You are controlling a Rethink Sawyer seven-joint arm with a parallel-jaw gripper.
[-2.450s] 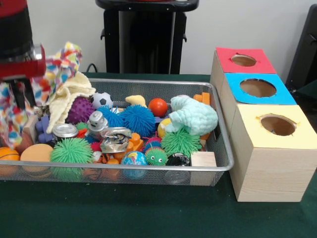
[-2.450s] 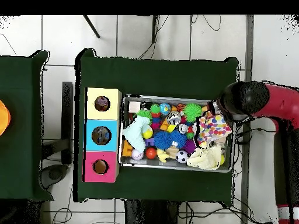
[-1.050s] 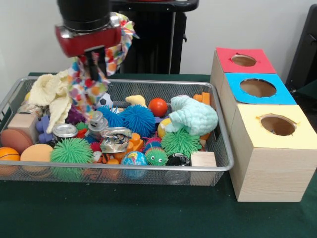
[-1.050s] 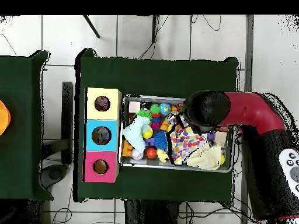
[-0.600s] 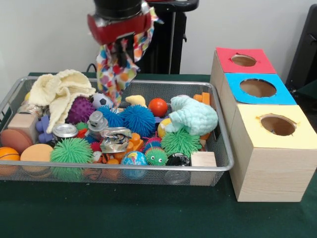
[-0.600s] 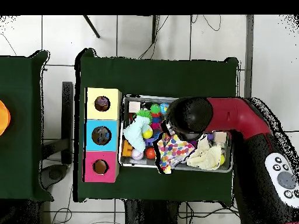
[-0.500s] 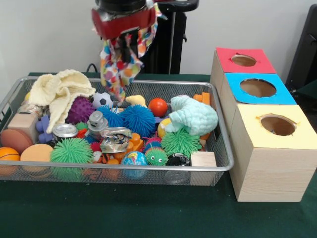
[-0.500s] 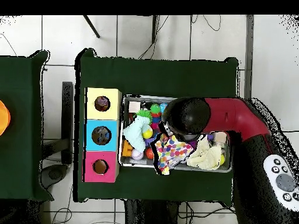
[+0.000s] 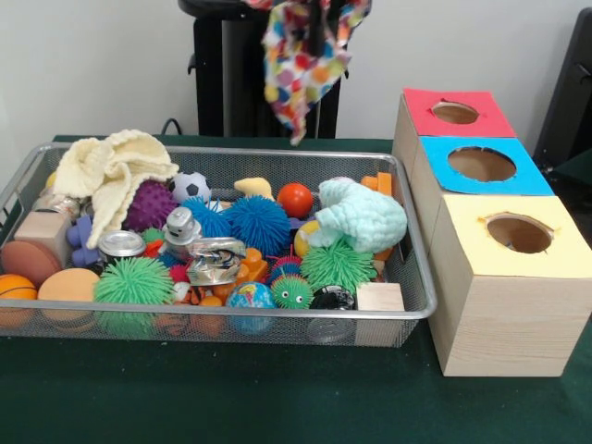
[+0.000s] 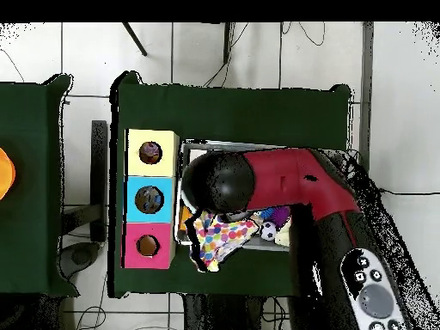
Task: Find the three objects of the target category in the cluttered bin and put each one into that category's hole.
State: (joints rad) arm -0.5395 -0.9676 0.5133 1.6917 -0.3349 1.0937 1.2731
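The white polka-dot fabric cloth [image 9: 303, 57] hung high above the silver wire-mesh bin [image 9: 407, 310], carried by the red and black arm [image 10: 292, 180]; whether the claw itself was clenched could not be told. The pale-yellow-topped box's round hole [image 9: 519, 233] lay well apart; trailing corners might snag its rim.

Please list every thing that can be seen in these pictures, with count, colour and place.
polka-dot cloth: 1, white with multicoloured dots, hanging above the bin's far rim
wire bin: 1, silver, on green table
cream knitted cloth: 1, bin's left
mint fuzzy cloth: 1, bin's right
spiky balls: several; blue, green, purple
soccer ball: 1, black-white
orange ball: 1
wooden boxes: 3, tops red, blue, yellow, right of bin
yellow-top hole: 1, nearest
arm: red-black, over bin; jaws hidden
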